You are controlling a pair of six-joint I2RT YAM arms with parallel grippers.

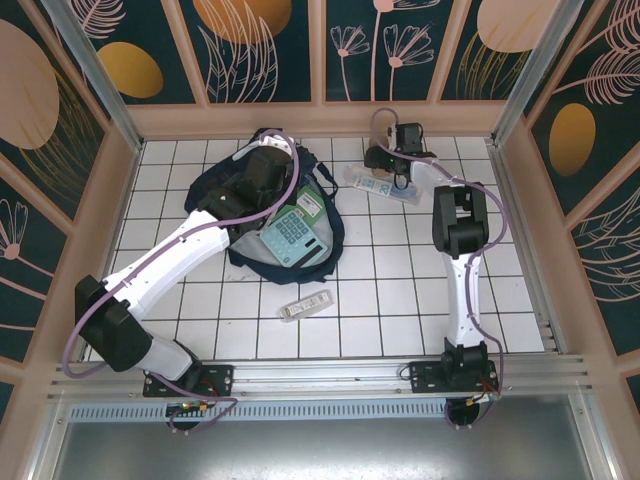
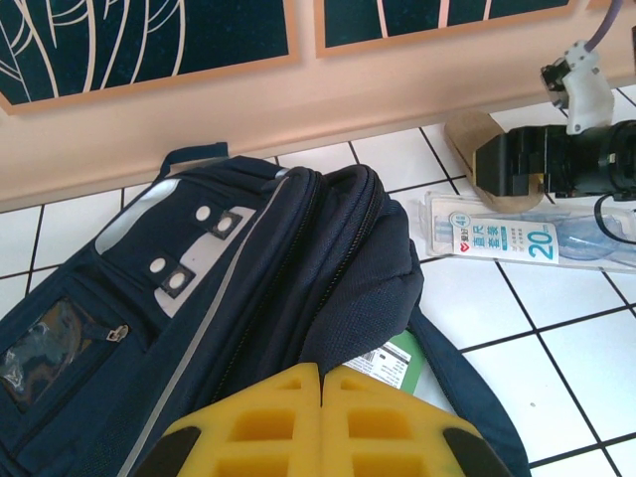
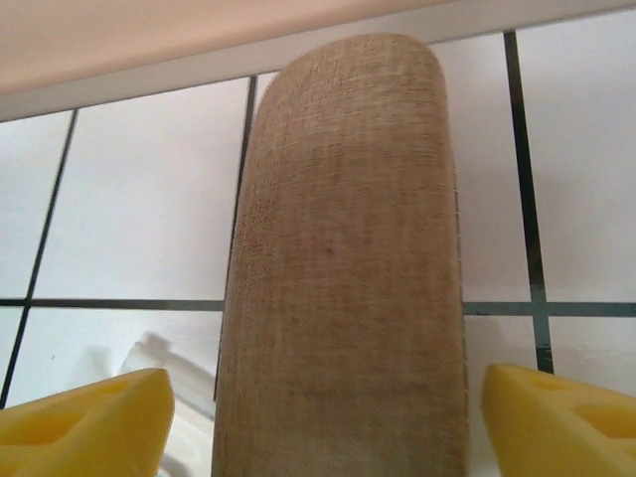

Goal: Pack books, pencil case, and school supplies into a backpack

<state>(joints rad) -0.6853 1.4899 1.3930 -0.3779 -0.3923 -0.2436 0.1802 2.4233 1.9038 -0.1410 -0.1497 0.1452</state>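
- Right wrist view: the tan pencil case [image 3: 343, 268] is seen lying on the white tiles, near the back wall.
- The right gripper [image 3: 323, 388] is placed over it. Its yellow fingers [image 3: 89, 422] are held apart, one on each side, and a gap is seen on both sides, so nothing is gripped yet.
- The left gripper [image 2: 320, 417] is seen pressed together just above the navy backpack [image 2: 248, 278]. It cannot be told if any cloth is pinched in it.
- The mint-green calculator [image 1: 292, 238] and a green book [image 1: 308, 208] are seen lying at the mouth of the backpack, partly sticking out.
- The clear packet [image 2: 517, 234] is left on the tiles just beside the pencil case, and the white-grey bar [image 1: 306, 305] is left well apart, nearer the arms.
- Likely step: the pencil case is about to be squeezed and lifted.
- The case is round and soft, so it could be squashed and slip out if it is gripped too near its end.
- A corner of the clear packet could be caught by one finger and dragged along.
- The calculator could be knocked out of the bag when the case is pushed in.
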